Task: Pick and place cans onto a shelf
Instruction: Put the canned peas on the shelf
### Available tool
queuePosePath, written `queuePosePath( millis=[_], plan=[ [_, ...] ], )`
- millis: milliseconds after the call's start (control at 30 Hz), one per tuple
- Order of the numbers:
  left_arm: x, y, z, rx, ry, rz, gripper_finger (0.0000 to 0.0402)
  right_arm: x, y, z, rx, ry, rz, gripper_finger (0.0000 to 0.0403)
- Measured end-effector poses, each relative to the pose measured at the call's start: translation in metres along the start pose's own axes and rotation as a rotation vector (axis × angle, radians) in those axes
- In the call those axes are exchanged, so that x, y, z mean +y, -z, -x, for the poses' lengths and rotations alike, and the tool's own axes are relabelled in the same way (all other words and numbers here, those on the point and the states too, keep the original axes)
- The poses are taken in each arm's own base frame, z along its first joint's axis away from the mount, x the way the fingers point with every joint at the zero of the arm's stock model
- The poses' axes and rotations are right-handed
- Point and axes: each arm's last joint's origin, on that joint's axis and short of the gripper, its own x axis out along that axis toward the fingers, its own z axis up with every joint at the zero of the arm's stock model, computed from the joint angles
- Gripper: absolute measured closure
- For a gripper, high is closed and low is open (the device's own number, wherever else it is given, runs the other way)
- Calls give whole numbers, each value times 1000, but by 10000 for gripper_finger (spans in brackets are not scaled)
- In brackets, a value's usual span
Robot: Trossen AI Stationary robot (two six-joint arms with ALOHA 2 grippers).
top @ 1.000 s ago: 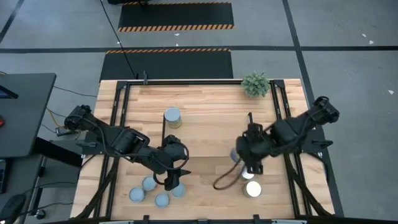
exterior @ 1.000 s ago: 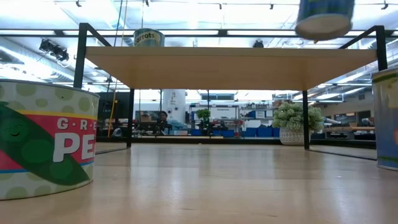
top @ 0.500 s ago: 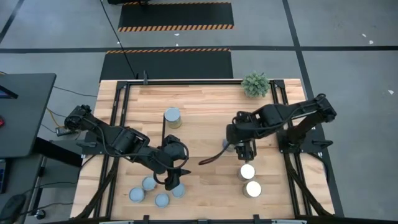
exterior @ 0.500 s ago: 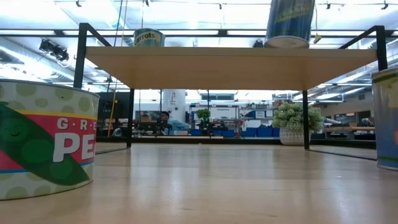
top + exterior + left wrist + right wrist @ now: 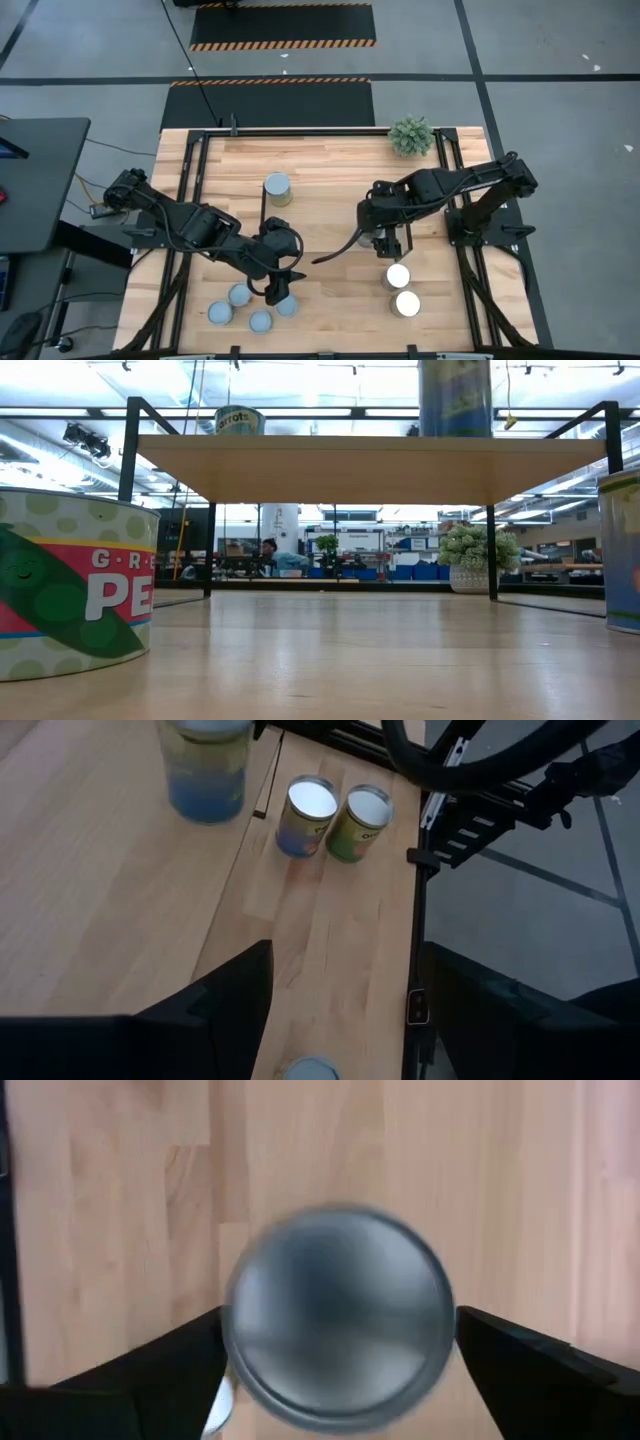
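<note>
The shelf (image 5: 330, 180) is a light-wood board on black rod frames; in the low view (image 5: 350, 465) I see it from below. One can (image 5: 277, 188) stands on it at the far left (image 5: 238, 420). My right gripper (image 5: 385, 240) is shut on a blue-labelled can (image 5: 455, 398) with a grey top (image 5: 340, 1315), at the shelf's near right part. My left gripper (image 5: 278, 283) is open and empty above the table, just far of several blue-grey-topped cans (image 5: 240, 296). Two white-topped cans (image 5: 397, 277) stand on the table near of my right gripper. My right gripper pinches the can's side wall just below its top rim (image 5: 235, 1350) between its two fingers, one on each side. The fingers (image 5: 520, 1370) come from above, pointing down. The can stands upright with its bottom end (image 5: 455, 432) down at the shelf board.
A small potted plant (image 5: 411, 135) stands at the far right corner. In the low view a large green-and-red can (image 5: 70, 590) fills the left and a blue can (image 5: 622, 550) the right edge. Bare board lies between the shelved can and the held one.
My right gripper has carried the can toward the table's left and a little toward the far edge, over the shelf. The can, tilted and high a second ago, has been turned upright and lowered to the shelf board.
</note>
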Motion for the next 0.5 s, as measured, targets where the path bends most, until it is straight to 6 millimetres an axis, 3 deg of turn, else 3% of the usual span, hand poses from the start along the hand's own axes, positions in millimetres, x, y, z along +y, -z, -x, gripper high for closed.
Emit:
queuePosePath(
  millis=[267, 500],
  plan=[
    [0, 1, 0, 6, -5, -10, 147, -1, -4, 11, -51, 16, -36, 11],
    [1, 2, 0, 16, -13, -17, 147, 1, 0, 43, -78, 48, -59, 11]
  ],
)
